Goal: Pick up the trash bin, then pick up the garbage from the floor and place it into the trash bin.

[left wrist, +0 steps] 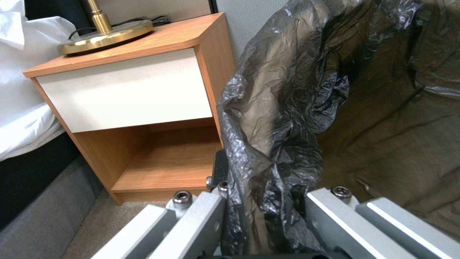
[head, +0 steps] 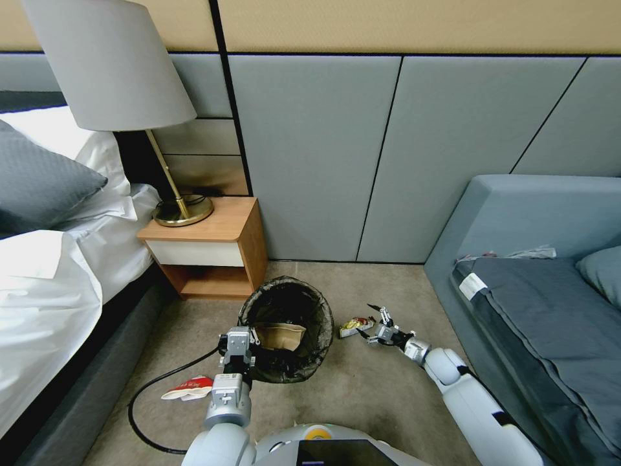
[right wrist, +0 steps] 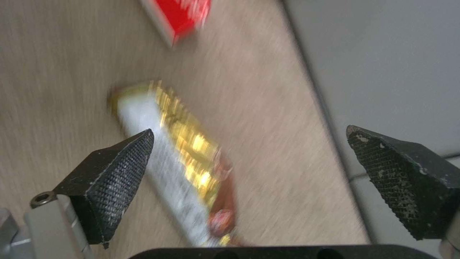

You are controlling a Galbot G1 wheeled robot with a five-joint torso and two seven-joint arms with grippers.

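Left gripper [head: 240, 342] clamped on trash bin [head: 288, 336] rim, lower centre. Right gripper [head: 380, 325] gaped wide beside gold snack wrapper [head: 356, 325], centre-right on carpet. Wrapper likely light, crinkly, slippery; pinch mid-length.

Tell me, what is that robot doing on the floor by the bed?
It is tidying up litter. Its left gripper is shut on the rim of the trash bin, which is lined with a black bag and tipped toward the robot, next to the nightstand. Its right gripper is open, low over the carpet beside a gold and white wrapper that lies between the bin and the sofa. A red and white pack lies on the carpet near the left arm.
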